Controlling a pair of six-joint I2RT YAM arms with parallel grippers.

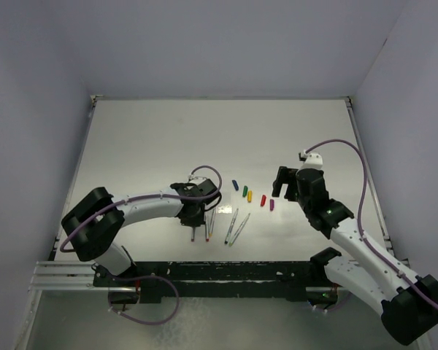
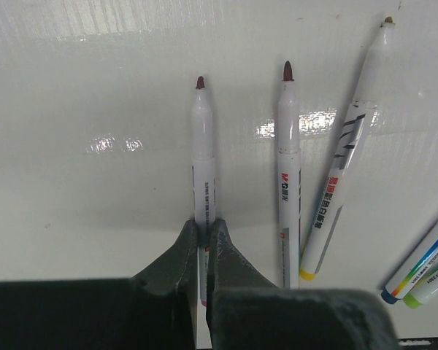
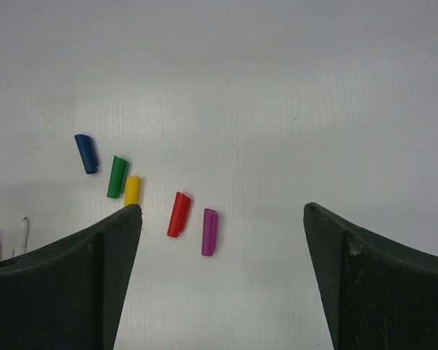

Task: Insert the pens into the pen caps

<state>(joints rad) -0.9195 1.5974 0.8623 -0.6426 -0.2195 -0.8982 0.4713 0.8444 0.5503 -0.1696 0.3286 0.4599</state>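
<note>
My left gripper (image 2: 204,230) (image 1: 194,221) is shut on the rear part of a white pen (image 2: 203,153) with a dark red tip. A second pen (image 2: 288,168) and a third pen (image 2: 347,160) lie to its right, and two more pens (image 2: 423,266) show at the lower right. The held pen also shows in the top view (image 1: 195,232). The caps lie in a row: blue (image 3: 86,153), green (image 3: 117,176), yellow (image 3: 132,190), red (image 3: 179,214), purple (image 3: 209,232). My right gripper (image 3: 223,208) (image 1: 280,191) is open and empty, above the table just right of the purple cap.
The white table (image 1: 146,146) has raised edges at the back and sides. A black rail (image 1: 226,273) runs along the near edge between the arm bases. Two pen tips (image 3: 22,233) show at the lower left of the right wrist view.
</note>
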